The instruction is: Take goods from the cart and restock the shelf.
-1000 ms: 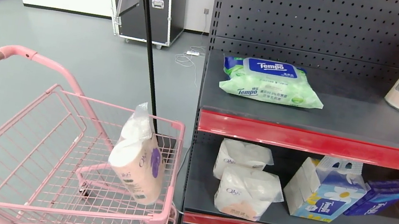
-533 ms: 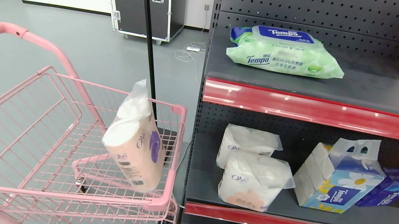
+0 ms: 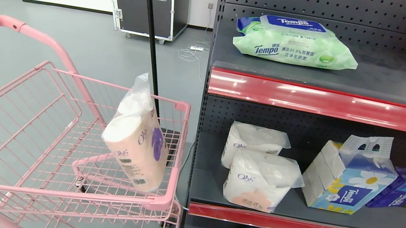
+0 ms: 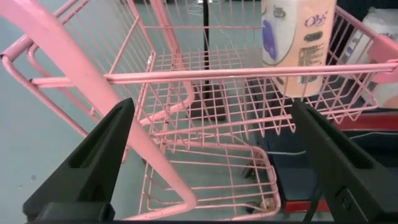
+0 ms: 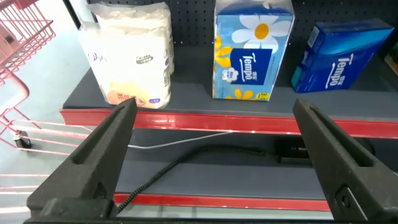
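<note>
Tipped further down than a second ago, the head camera slides the whole scene up the frame, while cart and goods keep their places. Both grippers are empty. The left gripper (image 4: pixel 211 158) holds its black fingers wide apart, facing a top rail of the pink wire shopping cart (image 3: pixel 70 76). The right gripper (image 5: pixel 211 158), fingers equally spread, faces the lower tier of the dark grey metal shelf with red edge strips (image 3: pixel 331 102). The one item seen in the cart, a tall plastic-wrapped pack of toilet rolls in peach and white (image 3: pixel 136 142), leans upright in the corner nearest the shelf. On the lower tier sit two white roll packs (image 3: pixel 257 180), a blue flowered tissue bundle (image 3: pixel 351 180) and a dark blue pack (image 3: pixel 405 185); a green wet-wipe pouch (image 3: pixel 295 43) lies on the tier above. The likely hazards are a finger catching the cart's wire rail on the way in, or the slick, leaning pack toppling or slipping if only its loose wrap is pinched.
</note>
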{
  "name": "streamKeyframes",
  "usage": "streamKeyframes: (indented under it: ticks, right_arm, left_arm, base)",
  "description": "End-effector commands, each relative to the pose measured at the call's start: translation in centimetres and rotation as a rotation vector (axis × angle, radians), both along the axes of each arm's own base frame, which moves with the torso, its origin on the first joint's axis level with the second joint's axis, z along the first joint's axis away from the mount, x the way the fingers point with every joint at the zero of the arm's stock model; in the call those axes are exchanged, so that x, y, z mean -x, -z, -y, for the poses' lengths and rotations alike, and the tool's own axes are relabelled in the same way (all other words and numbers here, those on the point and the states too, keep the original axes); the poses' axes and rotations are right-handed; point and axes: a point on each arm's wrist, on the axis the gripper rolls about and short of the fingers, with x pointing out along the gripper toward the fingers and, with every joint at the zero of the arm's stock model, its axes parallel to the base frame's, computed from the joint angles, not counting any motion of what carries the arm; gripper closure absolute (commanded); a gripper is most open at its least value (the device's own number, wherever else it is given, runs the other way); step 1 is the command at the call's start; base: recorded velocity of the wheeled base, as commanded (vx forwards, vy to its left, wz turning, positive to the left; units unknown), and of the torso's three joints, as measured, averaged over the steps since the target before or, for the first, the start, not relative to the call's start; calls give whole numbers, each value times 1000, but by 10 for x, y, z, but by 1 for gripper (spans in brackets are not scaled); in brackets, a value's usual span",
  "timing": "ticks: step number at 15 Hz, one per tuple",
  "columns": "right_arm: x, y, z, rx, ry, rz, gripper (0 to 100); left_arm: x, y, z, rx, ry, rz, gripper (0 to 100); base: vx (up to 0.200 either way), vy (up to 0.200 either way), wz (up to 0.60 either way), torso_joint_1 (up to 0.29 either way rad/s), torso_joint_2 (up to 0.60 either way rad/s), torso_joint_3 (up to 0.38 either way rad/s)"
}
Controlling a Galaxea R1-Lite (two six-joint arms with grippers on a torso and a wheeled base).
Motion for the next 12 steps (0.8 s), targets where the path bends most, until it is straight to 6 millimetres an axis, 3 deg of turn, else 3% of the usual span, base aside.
streamKeyframes:
  ticks: [1, 2, 3, 4, 6, 8, 12]
  right_arm:
    - [0, 0, 0, 0, -1, -1, 0]
    - [0, 0, 0, 0, -1, -1, 0]
    - [0, 0, 0, 0, -1, -1, 0]
    - [0, 0, 0, 1, -3, 0, 0]
    - [0, 0, 0, 0, -3, -1, 0]
    - [0, 0, 0, 0, -3, -1, 0]
    - [0, 0, 0, -2, -3, 1, 0]
  left_arm:
    - [5, -52, 1, 49, 44, 79, 0]
    - [-6, -115, 1, 175, 56, 74, 0]
    - [-30, -186, 1, 290, 49, 73, 0]
    - [-48, -198, 0, 272, -8, -2, 0]
    - [-66, -186, 2, 195, 63, -105, 0]
    - [-81, -187, 4, 187, 144, -131, 0]
    - [-139, -178, 10, 184, 231, -217, 0]
  base:
    - [0, 0, 0, 0, 0, 0]
    - [0, 0, 0, 0, 0, 0]
    - [0, 0, 0, 0, 0, 0]
    - [0, 0, 0, 0, 0, 0]
    - [0, 0, 0, 0, 0, 0]
    - [0, 0, 0, 0, 0, 0]
    - [0, 0, 0, 0, 0, 0]
